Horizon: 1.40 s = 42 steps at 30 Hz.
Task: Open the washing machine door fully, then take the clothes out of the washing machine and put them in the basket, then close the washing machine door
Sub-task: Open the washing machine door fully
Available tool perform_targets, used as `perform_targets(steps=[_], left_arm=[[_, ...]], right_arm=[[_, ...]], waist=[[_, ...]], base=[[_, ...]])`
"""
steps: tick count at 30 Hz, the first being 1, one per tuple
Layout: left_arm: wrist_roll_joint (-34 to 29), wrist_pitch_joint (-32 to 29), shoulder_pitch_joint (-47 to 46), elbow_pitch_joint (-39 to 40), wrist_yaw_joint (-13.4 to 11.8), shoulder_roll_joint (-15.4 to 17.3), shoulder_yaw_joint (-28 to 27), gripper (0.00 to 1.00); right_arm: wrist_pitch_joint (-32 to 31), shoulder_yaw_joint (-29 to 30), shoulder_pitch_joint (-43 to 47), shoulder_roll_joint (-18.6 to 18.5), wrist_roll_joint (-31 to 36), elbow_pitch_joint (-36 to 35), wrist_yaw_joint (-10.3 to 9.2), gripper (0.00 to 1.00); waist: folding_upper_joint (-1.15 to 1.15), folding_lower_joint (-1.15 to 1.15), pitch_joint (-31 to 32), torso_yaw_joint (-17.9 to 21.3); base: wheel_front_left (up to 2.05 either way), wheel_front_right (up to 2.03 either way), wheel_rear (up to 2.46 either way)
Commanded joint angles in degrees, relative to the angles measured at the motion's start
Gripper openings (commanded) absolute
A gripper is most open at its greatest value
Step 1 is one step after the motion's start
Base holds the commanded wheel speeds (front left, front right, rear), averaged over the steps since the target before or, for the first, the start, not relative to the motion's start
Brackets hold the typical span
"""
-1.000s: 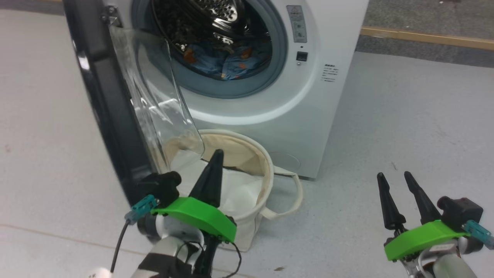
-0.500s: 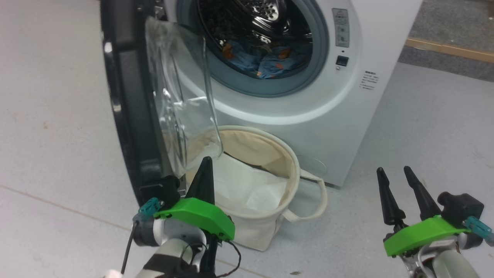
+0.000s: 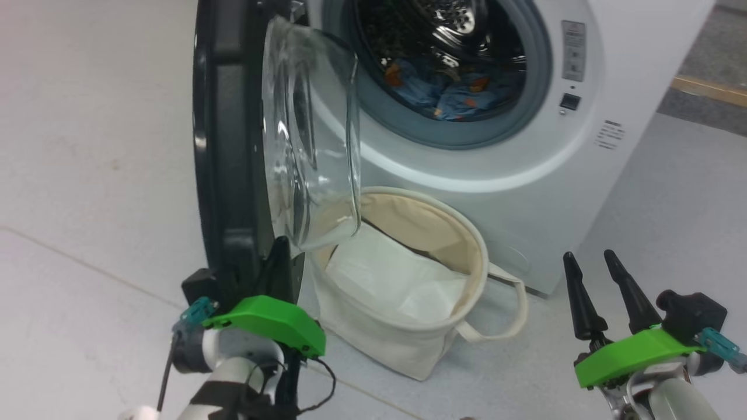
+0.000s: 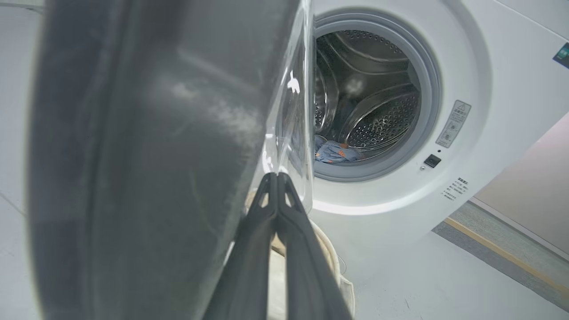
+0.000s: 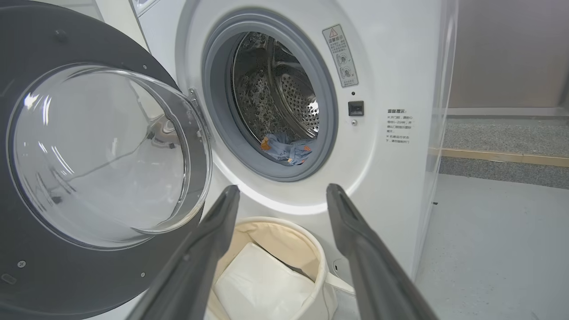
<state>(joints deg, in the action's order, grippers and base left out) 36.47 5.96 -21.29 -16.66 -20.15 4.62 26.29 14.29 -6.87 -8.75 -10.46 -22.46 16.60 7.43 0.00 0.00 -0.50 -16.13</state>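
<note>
The white washing machine [image 3: 525,192] stands ahead with its door [image 3: 230,146] swung open, the black rim edge-on to the head view and the clear glass dome [image 3: 315,146] facing the drum. Blue clothes [image 3: 449,93] with orange figures lie in the steel drum, also seen as clothes [image 5: 289,149] low in the drum mouth. The cream basket [image 3: 408,344] stands on the floor under the drum mouth. My left gripper [image 3: 280,245] is shut and empty, its tip against the door's lower inner side, by the glass edge [image 4: 276,175]. My right gripper [image 3: 586,254] is open at the lower right, apart from everything.
A flat white folded sheet [image 3: 397,280] lies inside the basket. The open door [image 5: 26,249] overhangs the basket's left side. Pale grey floor [image 3: 87,175] spreads left of the door and around the right gripper. A wooden strip [image 3: 706,90] runs along the far right.
The head camera has turned, so the whole picture slid right. My shut left gripper now lies closer against the door's black rim, and the door looks swung a little wider. The right gripper moved too but stayed open.
</note>
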Motion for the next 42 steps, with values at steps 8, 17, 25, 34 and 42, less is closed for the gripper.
perform_targets(steps=[8,17,25,34,42], left_arm=[[1.0,2.4,-4.7,-0.9,0.5,3.4,-5.5,0.0],[3.5,5.6,-8.2,-4.6,4.2,6.0,-9.7,0.0],[5.4,8.2,-11.9,-10.1,6.7,6.6,-14.4,0.0],[3.8,9.0,-15.8,-14.4,7.4,7.4,-19.4,0.0],[2.4,9.0,-18.7,-17.2,9.2,6.4,-26.1,0.0]], right_arm=[[0.7,-1.1,-0.9,-0.5,-0.1,-3.1,0.06,1.0],[0.7,-3.0,-3.3,-1.4,0.5,-3.8,0.06,1.0],[0.5,-4.4,-6.5,-3.6,0.5,-4.2,0.06,1.0],[-0.7,-4.8,-9.9,-4.9,0.5,-5.9,0.06,1.0],[-2.5,-4.7,-11.7,-6.1,1.1,-7.4,0.06,1.0]], waist=[[0.0,0.0,-2.3,-7.0],[0.0,0.0,-6.6,-12.0],[0.0,0.0,-10.3,-14.3],[0.0,0.0,-15.8,-15.1],[0.0,0.0,-20.2,-15.5]], base=[[0.0,0.0,0.0],[0.0,0.0,0.0],[0.0,0.0,0.0],[0.0,0.0,0.0],[0.0,0.0,0.0]])
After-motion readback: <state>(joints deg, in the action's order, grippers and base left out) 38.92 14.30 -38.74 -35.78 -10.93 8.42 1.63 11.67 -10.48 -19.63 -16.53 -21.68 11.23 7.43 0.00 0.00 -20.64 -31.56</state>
